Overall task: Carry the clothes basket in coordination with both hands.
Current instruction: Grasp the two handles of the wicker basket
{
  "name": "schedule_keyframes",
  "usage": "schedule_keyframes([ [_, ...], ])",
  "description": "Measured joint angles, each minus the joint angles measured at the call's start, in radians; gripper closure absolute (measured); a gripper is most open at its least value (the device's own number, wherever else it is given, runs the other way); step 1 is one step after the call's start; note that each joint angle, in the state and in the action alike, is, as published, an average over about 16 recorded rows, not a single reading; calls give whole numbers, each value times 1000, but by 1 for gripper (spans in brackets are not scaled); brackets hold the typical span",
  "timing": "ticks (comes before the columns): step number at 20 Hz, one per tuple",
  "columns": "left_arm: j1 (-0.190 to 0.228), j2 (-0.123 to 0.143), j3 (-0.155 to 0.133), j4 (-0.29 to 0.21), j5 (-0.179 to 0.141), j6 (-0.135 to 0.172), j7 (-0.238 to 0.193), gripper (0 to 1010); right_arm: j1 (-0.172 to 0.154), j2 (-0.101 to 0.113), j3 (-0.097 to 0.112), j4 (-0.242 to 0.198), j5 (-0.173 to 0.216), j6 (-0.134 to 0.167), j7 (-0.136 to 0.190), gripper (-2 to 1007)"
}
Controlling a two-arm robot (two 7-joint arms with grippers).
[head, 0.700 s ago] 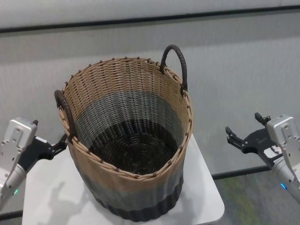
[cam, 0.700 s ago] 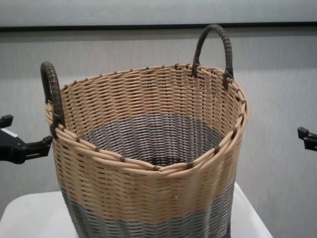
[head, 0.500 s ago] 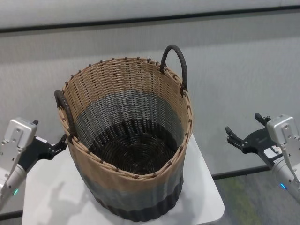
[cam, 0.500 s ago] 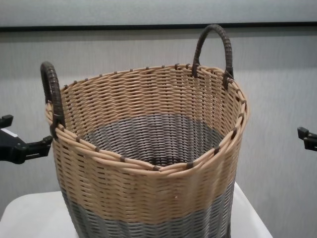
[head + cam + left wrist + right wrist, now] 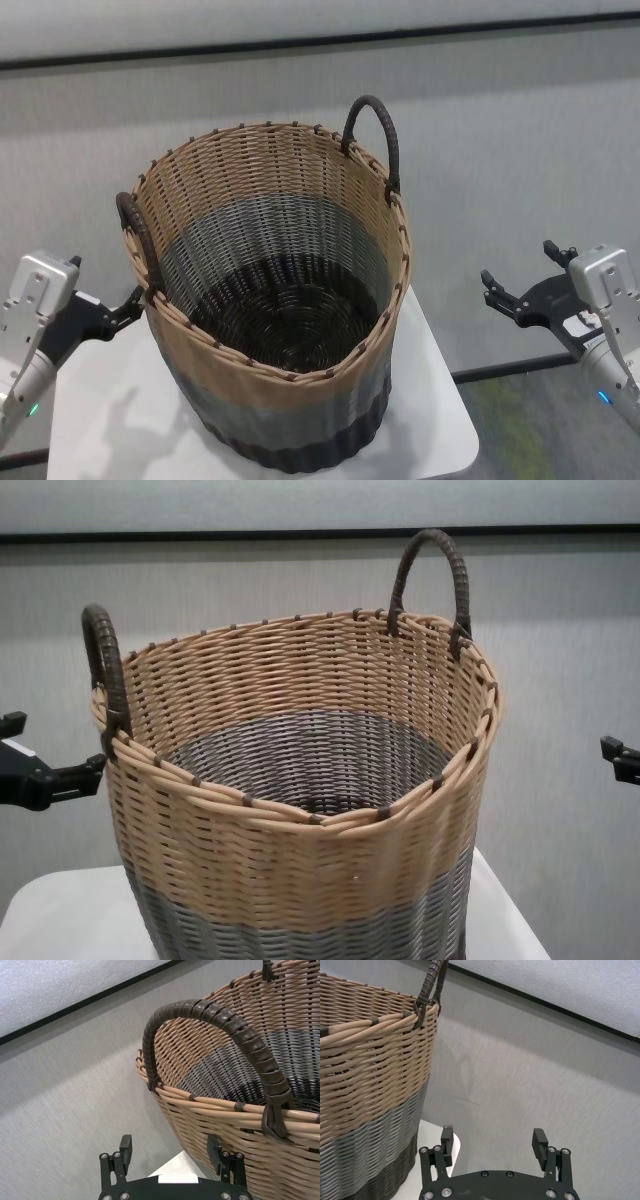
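Both tools unmoved, left tool beside basket, right tool apart.

Silver-white wrists, black left gripper, black right gripper

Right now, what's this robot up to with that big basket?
It is getting ready to lift the clothes basket, which stands on a small white table in front of it. Neither claw has hold of anything yet. The left claw is open and sits right beside the basket's wall, just under the left handle. The right claw is open too, but hangs well off to the side, clear of the basket and far from the right handle.
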Motion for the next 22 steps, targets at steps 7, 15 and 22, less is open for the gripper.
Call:
schedule_keyframes([
  [7,0,0,0,0,0,0,0,8,0,0,0,0,0,0,0,5],
  [15,0,0,0,0,0,0,0,8,0,0,0,0,0,0,0,5],
  [22,0,0,0,0,0,0,0,8,0,0,0,0,0,0,0,5],
])
